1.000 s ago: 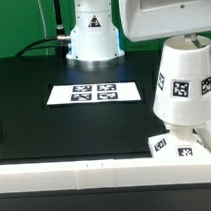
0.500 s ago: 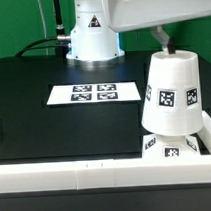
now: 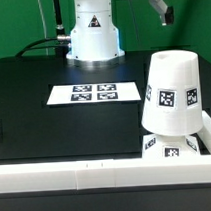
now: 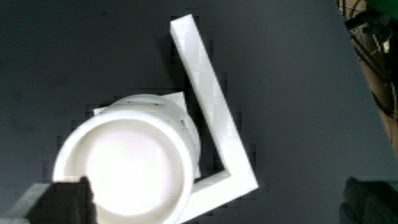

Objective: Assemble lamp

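**A:** What had changed in that last second?

**B:** The gripper (image 3: 165,9) had let go of the shade (image 3: 172,93) and had risen. One second before, the arm was still over the shade and the shade stood a little higher, more toward the exterior view's right. Half a second before, it was already down in its present place, with the arm close above it. At this moment the gripper was at the upper edge of the exterior view, well apart from the shade.

**B:** Where was the shade then?

**A:** It stood alone, wide end down, slightly tilted, over the base (image 3: 174,145) near the white wall (image 3: 97,175) at the front of the table (image 3: 34,107). The bulb was not visible; I judged that it was hidden under the shade, but the pictures did not show it.

**B:** And the fingers?

**A:** They held nothing. In the wrist view two dark fingertips (image 4: 64,198) showed at opposite sides with a wide gap between them, so I read them as spread wide. That view looked down on the open top of the shade (image 4: 128,160) and on the edge of the base (image 4: 210,95) beside it.

**B:** What did it mean for the lamp?

**A:** In my judgement the placing of the shade was finished, and this looked like the last part. The marker board (image 3: 94,93) lay untouched. The small tilt was the only doubt: the shade perhaps did not sit fully.
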Controlling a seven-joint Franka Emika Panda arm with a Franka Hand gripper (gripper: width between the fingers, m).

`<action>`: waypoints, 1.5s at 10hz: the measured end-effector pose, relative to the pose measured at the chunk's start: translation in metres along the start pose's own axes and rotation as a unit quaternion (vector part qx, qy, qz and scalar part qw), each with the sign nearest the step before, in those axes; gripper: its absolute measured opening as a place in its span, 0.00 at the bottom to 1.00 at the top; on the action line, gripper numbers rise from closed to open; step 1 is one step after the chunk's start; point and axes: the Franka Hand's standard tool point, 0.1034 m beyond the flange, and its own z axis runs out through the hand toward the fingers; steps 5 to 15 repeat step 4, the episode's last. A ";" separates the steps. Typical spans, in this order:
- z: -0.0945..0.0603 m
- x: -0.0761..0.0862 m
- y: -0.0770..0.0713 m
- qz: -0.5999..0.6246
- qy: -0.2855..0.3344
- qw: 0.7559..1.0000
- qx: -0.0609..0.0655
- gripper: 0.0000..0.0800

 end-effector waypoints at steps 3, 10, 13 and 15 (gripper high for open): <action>0.000 0.000 0.001 0.001 0.000 1.000 0.000 0.87; 0.000 0.000 0.001 0.001 0.000 1.000 0.000 0.87; 0.000 0.000 0.001 0.001 0.000 1.000 0.000 0.87; 0.000 0.000 0.001 0.001 0.000 1.000 0.000 0.87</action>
